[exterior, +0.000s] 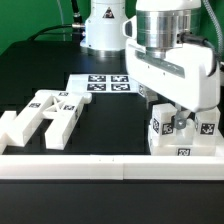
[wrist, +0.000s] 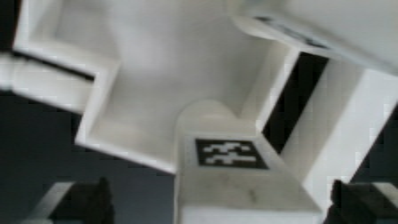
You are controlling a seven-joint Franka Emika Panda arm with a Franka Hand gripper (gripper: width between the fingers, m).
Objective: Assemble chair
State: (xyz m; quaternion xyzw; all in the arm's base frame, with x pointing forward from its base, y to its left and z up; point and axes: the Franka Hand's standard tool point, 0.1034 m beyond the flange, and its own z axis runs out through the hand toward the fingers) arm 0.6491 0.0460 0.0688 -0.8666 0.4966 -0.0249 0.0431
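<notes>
The black table (exterior: 112, 125) carried everything, and the marker board (exterior: 105, 82) lay flat on its far half, serving here as the reference for the rest. The white arm (exterior: 165, 45) reached out over the table, nearer the camera than the marker board and toward the exterior view's right of it, with its broad wrist housing hanging low over the work. A long white border rail (exterior: 90, 163) ran along the table's near edge, well apart from the marker board. The partly built chair (exterior: 180, 142), a blocky white cluster showing several black-and-white tags, stood on the table on the near side of the marker board and to the exterior view's right of it, directly under the jaws. The loose chair pieces (exterior: 45, 115), white slabs and bars, lay grouped on the near side of the marker board toward the exterior view's left, well apart from the chair. In the wrist view a tagged piece (wrist: 214, 115) of the chair sat between the dark fingertips (wrist: 86, 203), its square tag (wrist: 226, 152) facing the camera. The jaws stood spread wide, with clear space on either side of that piece, and gripped nothing.
</notes>
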